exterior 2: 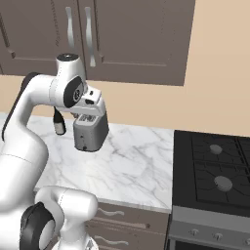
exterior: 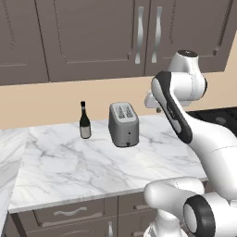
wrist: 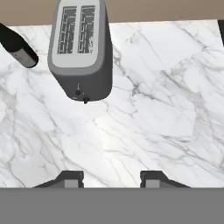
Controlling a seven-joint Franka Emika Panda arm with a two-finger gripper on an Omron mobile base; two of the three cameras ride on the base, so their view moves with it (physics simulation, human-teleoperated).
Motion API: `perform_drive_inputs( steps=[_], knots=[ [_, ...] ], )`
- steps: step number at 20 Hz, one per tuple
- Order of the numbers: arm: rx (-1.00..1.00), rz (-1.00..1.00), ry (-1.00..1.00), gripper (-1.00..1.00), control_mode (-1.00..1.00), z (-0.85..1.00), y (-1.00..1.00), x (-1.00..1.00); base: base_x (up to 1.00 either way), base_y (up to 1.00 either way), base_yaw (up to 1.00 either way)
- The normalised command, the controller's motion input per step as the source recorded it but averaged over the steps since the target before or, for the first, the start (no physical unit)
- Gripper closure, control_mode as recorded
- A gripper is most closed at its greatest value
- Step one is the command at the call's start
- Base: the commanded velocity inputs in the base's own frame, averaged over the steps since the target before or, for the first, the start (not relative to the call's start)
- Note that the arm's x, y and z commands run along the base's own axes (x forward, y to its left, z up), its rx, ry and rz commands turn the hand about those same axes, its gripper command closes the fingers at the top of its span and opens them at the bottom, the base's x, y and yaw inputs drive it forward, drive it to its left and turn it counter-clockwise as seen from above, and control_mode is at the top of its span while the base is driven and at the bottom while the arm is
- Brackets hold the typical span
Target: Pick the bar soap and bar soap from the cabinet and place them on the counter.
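The cabinet (exterior: 92, 37) (exterior 2: 132, 39) hangs on the wall above with its panelled doors shut, so the bar soaps are hidden. My gripper (wrist: 111, 177) (exterior 2: 88, 116) hovers over the white marble counter (exterior: 69, 162) (exterior 2: 127, 166) (wrist: 166, 109), pointing down beside the toaster. Its two fingertips stand apart with nothing between them, so it is open. In the left base view the hand (exterior: 152, 100) peeks out behind the arm's forearm.
A grey toaster (exterior: 123, 125) (exterior 2: 90, 134) (wrist: 81, 52) and a dark bottle (exterior: 84, 121) (exterior 2: 59, 124) (wrist: 17, 46) stand at the back of the counter. A black stove (exterior 2: 215, 171) (exterior: 217, 115) adjoins on the right. Drawers (exterior: 69, 213) with wavy handles sit below.
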Motion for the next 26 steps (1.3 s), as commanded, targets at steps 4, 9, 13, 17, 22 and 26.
perform_drive_inputs(
  steps=[4, 9, 13, 17, 22, 26],
  knots=[
    [0.00, 0.00, -0.03, -1.00, -1.00, 0.03, 0.00, -0.14, 0.00, 0.00, 0.00],
    [-0.02, 0.00, -0.11, -1.00, -1.00, 0.22, 0.00, -0.15, 0.00, 0.00, 0.00],
    [-0.06, 0.00, -0.19, -1.00, -1.00, 0.33, -0.01, -0.12, 0.00, 0.00, 0.00],
    [-0.08, 0.00, -0.22, -1.00, -1.00, 0.44, -0.01, -0.10, 0.00, 0.00, 0.00],
    [-0.08, 0.00, -0.17, -1.00, -1.00, 0.49, -0.03, -0.01, 0.00, 0.00, 0.00],
    [-0.03, 0.00, -0.10, -1.00, -1.00, 0.51, -0.04, 0.00, 0.00, 0.00, 0.00]
  ],
)
